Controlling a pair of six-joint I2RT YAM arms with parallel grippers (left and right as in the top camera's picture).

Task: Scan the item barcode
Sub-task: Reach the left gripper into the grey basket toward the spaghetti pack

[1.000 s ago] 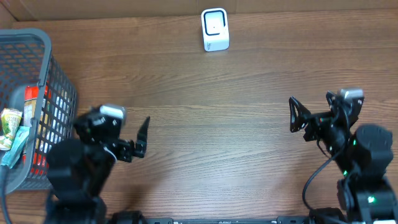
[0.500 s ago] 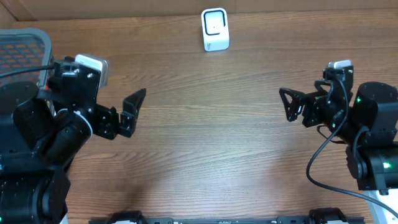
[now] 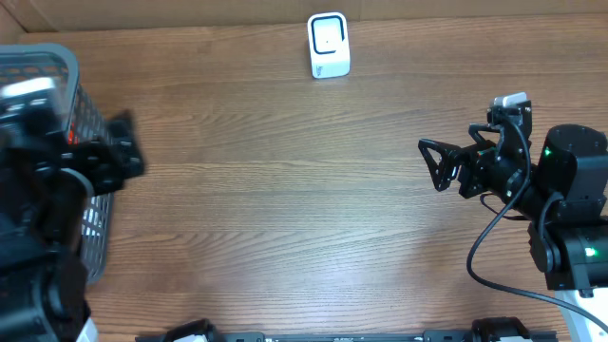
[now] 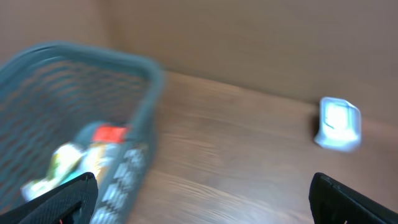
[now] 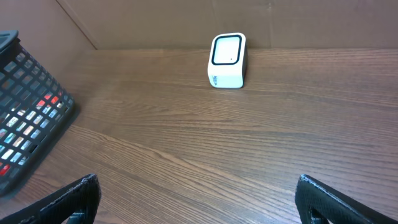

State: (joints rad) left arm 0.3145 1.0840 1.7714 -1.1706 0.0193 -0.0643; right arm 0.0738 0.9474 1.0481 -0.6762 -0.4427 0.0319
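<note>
Left gripper [image 3: 122, 157] spread wide and empty, blurred, at the right wall of the grey basket [image 3: 47, 52] on the table's left edge. Right gripper [image 3: 433, 164] likewise wide and empty, above bare wooden table [image 3: 285, 218] at right, pointing left. Packets [image 4: 93, 149] lying inside the basket, too blurred to identify. White scanner [image 3: 329, 45] upright at the far middle, well apart from both grippers.

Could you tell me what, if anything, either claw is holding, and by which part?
Nothing is held: the left claw and the right claw both stand open and empty.
</note>
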